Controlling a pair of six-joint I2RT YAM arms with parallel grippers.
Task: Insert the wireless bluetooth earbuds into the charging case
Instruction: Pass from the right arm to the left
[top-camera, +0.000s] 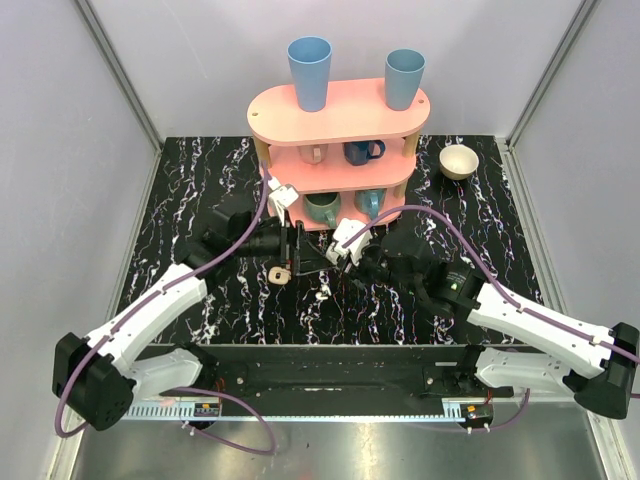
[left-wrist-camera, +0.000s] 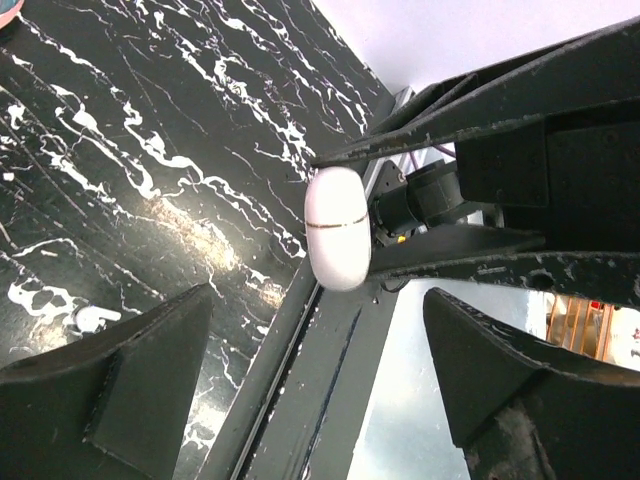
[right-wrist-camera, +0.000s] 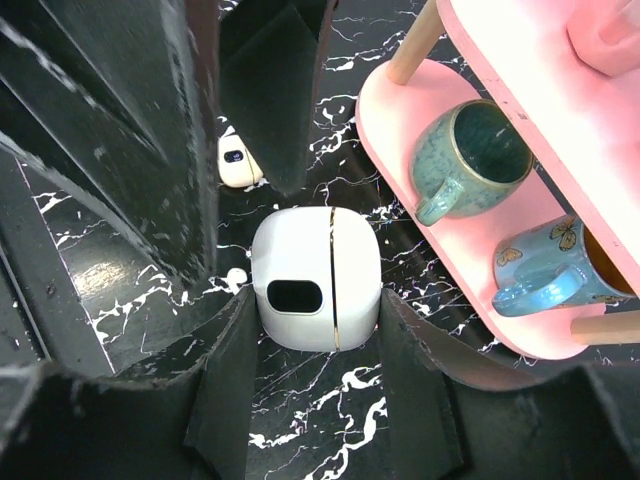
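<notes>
White rounded plastic charging case (right-wrist-camera: 315, 275) sits clamped in the right gripper (right-wrist-camera: 315, 310), just near the pink shelf's (right-wrist-camera: 400, 130) edge; the left gripper (left-wrist-camera: 320, 385) gapes wide, empty, alongside.

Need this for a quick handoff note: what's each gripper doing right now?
Left gripper: jaws open, holding nothing.
Right gripper: jaws closed on the charging case.

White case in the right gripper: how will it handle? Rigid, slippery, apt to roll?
The charging case looks like a smooth, glossy hard shell: probably rigid, but slippery in the right gripper. Rounded sides suggest it may twist or pop out under an off-centre squeeze. The visible seam hints the lid could open if levered.
</notes>
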